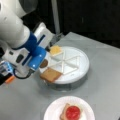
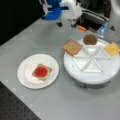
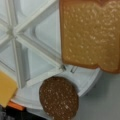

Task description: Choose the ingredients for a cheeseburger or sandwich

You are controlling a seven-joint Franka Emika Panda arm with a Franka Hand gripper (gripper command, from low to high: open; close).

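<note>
Over the far rim of the white divided tray (image 2: 91, 72) my hand (image 2: 66, 23) hangs, near the round brown patty (image 2: 90, 39); its fingers are apart. Three pieces lie around the tray's rim, outside the wedge compartments: a bread slice (image 2: 72, 47), the patty and an orange cheese square (image 2: 112, 48). From my wrist, the bread slice (image 3: 91, 33) juts past the rim beside the patty (image 3: 59, 97). On the grey table (image 2: 75, 100), a white plate (image 2: 26, 75) to the tray's left in a front view carries bread topped with a red tomato slice (image 2: 40, 71).
</note>
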